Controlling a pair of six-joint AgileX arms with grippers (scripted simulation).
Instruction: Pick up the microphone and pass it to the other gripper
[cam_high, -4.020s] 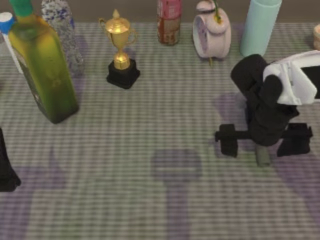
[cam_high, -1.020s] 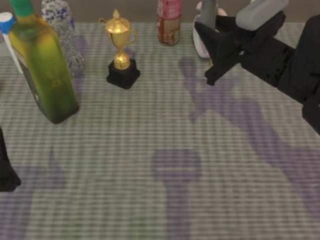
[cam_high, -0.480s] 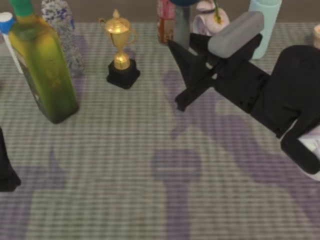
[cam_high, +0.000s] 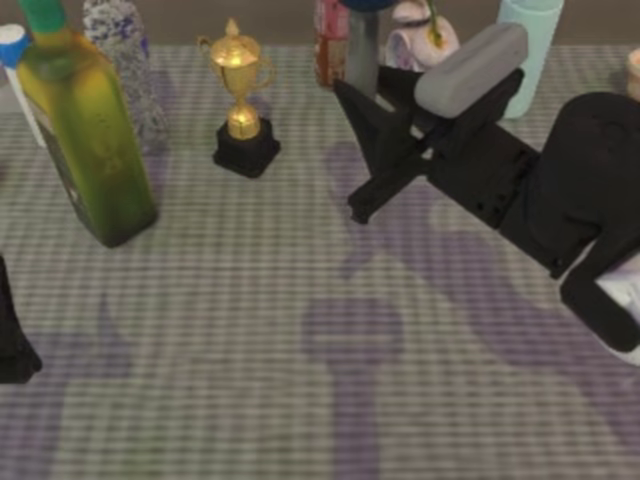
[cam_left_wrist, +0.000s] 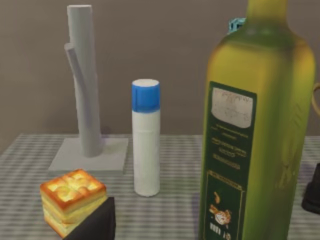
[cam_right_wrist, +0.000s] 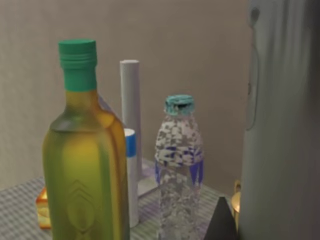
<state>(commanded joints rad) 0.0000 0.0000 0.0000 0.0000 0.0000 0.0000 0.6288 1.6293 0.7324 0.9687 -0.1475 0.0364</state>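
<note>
right black claw gripper (cam_high: 362, 135) closed on the little microphone with dark blue head and silver-grey handle (cam_high: 362, 45) | mic stood upright, high over table's back middle | left black gripper (cam_high: 12, 340) far away at left edge, fingers unclear

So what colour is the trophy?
Gold, on a black base; the top view shows it best.
</note>
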